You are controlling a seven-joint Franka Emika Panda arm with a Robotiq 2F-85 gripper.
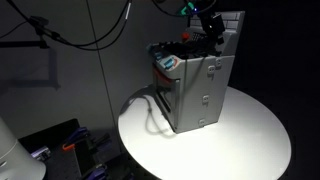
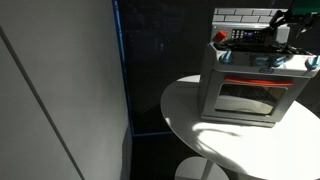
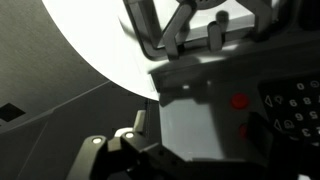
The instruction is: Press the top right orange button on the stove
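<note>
The stove [image 1: 195, 90] is a small grey box with a white tiled back panel, and it stands on a round white table [image 1: 250, 130]. It also shows in an exterior view [image 2: 250, 85] with its oven door facing the camera and blue knobs along the front strip [image 2: 262, 82]. My gripper [image 1: 207, 30] hovers just above the stove's cooktop near the back panel, and it also shows in an exterior view [image 2: 290, 25]. In the wrist view two orange-red buttons [image 3: 238, 101] sit on the grey stove body [image 3: 190, 120]. The gripper [image 3: 190, 165] is dark there, and its jaws are open.
Toy items [image 1: 170, 62] lie on the stove top. A cable's shadow runs from the stove across the table. A blue-edged dark panel [image 2: 118, 70] stands beside the table. The room is dark around the table.
</note>
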